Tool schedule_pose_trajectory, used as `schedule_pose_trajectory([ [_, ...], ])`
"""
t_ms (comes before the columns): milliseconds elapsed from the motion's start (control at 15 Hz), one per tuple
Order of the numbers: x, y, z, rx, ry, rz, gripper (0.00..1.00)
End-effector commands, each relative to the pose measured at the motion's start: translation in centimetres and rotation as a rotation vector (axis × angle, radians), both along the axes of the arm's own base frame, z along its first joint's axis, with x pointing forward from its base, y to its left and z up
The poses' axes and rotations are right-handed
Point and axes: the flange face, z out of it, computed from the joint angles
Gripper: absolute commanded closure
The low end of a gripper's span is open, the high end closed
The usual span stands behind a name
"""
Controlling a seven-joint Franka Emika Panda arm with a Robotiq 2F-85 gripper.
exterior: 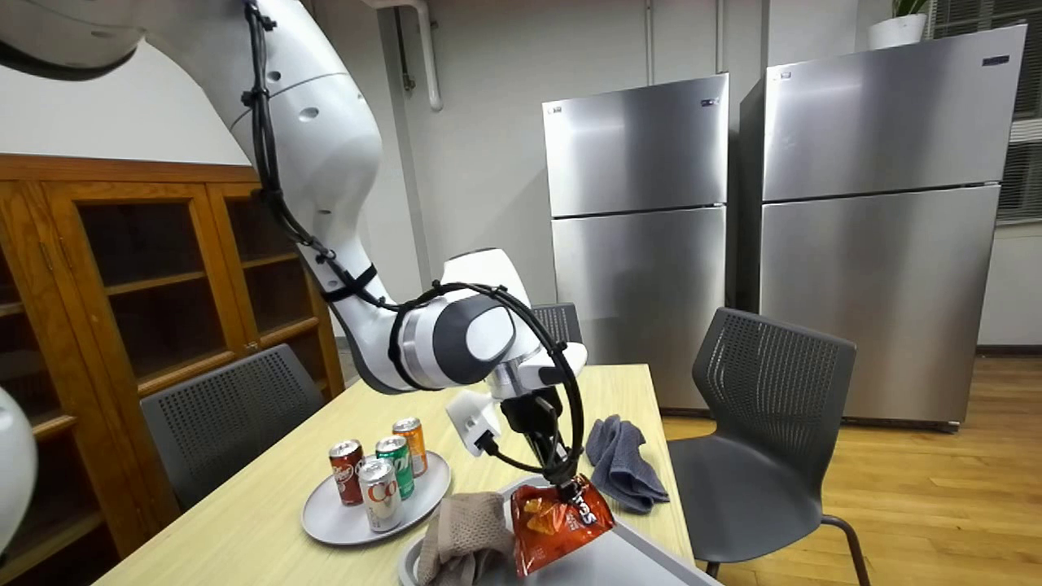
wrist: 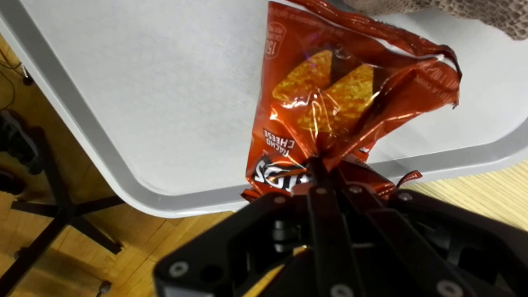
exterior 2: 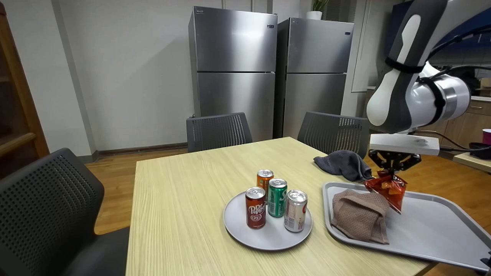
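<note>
My gripper (wrist: 324, 167) is shut on a red-orange bag of nacho cheese chips (wrist: 338, 95), pinching it near its lettered end so the foil bunches in folds. In both exterior views the bag (exterior 2: 389, 191) hangs tilted from the fingertips over a grey tray (exterior 2: 433, 226). Whether its lower corner touches the tray, I cannot tell. A crumpled brown cloth (exterior 2: 360, 216) lies in the tray right beside the bag; only its edge shows in the wrist view. Part of the bag's lettering is hidden behind the fingers.
A round grey plate (exterior 2: 245, 235) on the table holds several cans, among them a green can (exterior 2: 277, 197) and a Dr Pepper can (exterior 2: 256, 209). A dark blue-grey cloth (exterior: 623, 468) lies behind the tray. Chairs (exterior: 773, 391) stand around the table (exterior 2: 184, 207).
</note>
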Motion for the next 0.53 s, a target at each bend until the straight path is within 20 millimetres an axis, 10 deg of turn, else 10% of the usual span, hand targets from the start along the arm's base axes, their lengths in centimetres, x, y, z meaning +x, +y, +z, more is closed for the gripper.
schedule_pose_trajectory([
  [0,-0.7,0.9,2.1,0.009,0.012,0.039,1.00],
  [467,-0.3,2.8,4.4,-0.001,-0.012,0.127,1.00],
])
